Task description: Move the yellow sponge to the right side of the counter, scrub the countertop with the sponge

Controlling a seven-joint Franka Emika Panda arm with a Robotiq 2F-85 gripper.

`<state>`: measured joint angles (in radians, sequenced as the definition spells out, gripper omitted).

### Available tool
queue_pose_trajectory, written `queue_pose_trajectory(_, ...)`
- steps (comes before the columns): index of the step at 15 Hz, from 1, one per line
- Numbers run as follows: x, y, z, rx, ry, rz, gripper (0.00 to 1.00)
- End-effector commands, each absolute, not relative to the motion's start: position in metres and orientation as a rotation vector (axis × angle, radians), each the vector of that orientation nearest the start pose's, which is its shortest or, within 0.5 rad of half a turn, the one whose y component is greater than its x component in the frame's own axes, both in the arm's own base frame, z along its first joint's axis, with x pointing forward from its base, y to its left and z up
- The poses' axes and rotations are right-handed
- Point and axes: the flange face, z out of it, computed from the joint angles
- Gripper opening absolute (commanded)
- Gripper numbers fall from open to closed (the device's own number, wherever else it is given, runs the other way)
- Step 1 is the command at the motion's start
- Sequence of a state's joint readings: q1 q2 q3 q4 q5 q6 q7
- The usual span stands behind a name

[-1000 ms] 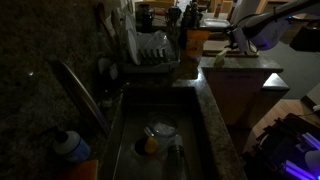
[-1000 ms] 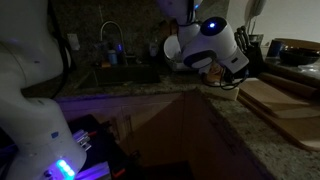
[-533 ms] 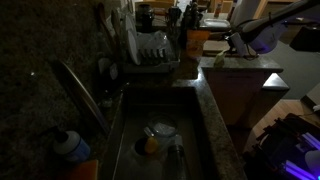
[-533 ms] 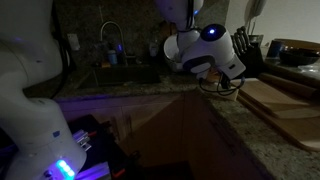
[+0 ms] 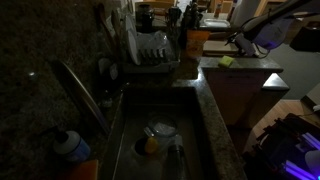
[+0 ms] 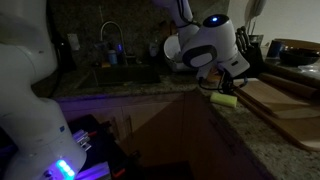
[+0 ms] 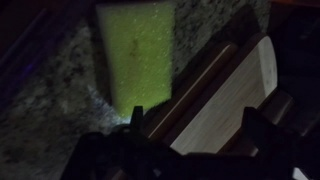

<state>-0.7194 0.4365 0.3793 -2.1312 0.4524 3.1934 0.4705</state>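
Note:
The yellow sponge (image 5: 227,61) lies flat on the granite counter near its front edge, also seen in an exterior view (image 6: 224,100) and in the wrist view (image 7: 137,55). My gripper (image 7: 192,125) is open and empty, hovering just above the counter. Its fingers straddle the edge of a wooden cutting board (image 7: 225,95) right beside the sponge, not touching it. In the exterior views the gripper (image 5: 240,42) (image 6: 222,86) hangs slightly above and behind the sponge. The room is dark.
A sink (image 5: 160,140) with dishes and a faucet (image 6: 105,35) lies further along the counter. A dish rack (image 5: 150,50) stands past it. Stacked wooden cutting boards (image 6: 280,105) sit beside the sponge. A blue bottle (image 5: 70,148) stands near the sink.
The gripper has moved down and sideways, still open. The sponge, earlier partly hidden under the gripper, now lies uncovered on the counter.

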Motion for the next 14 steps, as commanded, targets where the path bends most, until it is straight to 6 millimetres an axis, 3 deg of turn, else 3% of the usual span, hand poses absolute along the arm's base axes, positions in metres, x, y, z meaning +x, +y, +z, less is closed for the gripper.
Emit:
queue_pose_trajectory(1, 0.53, -0.26, 0.286, -2.187, 1.811, -0.785, 1.0)
queue_pose_trajectory(2, 0.545, -0.263, 0.283, -2.159, 1.764, -0.817, 1.0)
queue_pose_trajectory(5, 0.545, -0.261, 0.284, -2.162, 1.77, -0.818, 1.0)
queue_pose_trajectory(11, 0.553, -0.25, 0.289, -2.21, 1.774, -0.587, 1.0)
queue_pose_trajectory(14, 0.554, -0.246, 0.295, -2.291, 1.796, -0.562, 1.0)
